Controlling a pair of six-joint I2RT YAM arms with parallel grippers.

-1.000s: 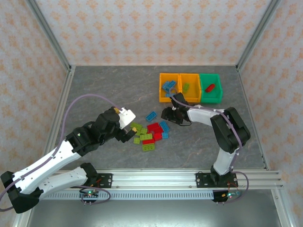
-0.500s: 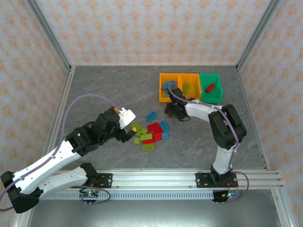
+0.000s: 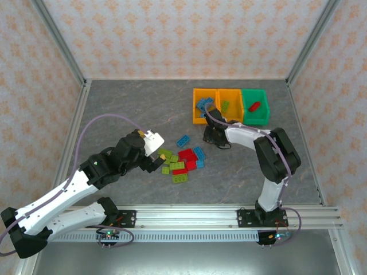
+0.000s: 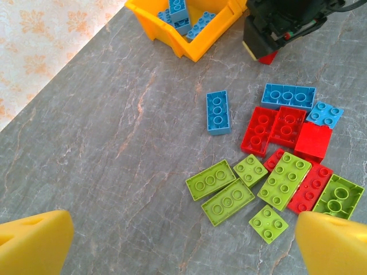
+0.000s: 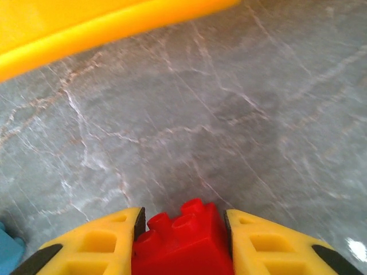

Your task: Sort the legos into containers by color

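Your right gripper (image 5: 183,220) has just pinched a small red studded plastic brick (image 5: 183,243) beside the orange plastic bin (image 5: 86,28), ready to sort. Your left gripper (image 4: 183,243) is spread wide, empty.

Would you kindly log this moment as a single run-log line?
left gripper open over lego pile | right gripper shut on red lego near orange bin | sorting unfinished
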